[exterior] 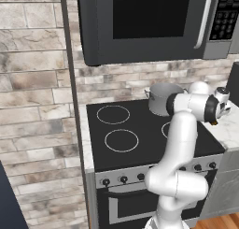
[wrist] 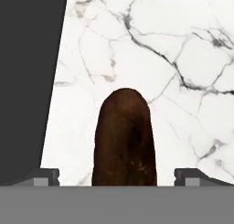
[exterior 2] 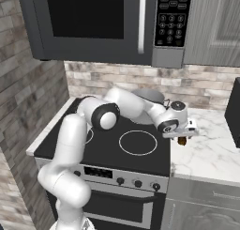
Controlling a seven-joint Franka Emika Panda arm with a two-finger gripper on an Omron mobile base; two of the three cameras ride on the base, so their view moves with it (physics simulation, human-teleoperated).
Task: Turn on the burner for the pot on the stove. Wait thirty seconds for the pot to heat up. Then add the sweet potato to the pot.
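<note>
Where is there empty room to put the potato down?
Bare marble counter lies right of the stove, under the gripper with the sweet potato. The front rings are bare too. The back corner by the pot is crowded.

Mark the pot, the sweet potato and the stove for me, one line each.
pot (exterior: 164,96), left base view, on its grey side wall.
sweet potato (wrist: 124,136), hand view, on the middle of its brown body.
stove (exterior 2: 138,155), right base view, on the bare black glass near the front edge.
</note>
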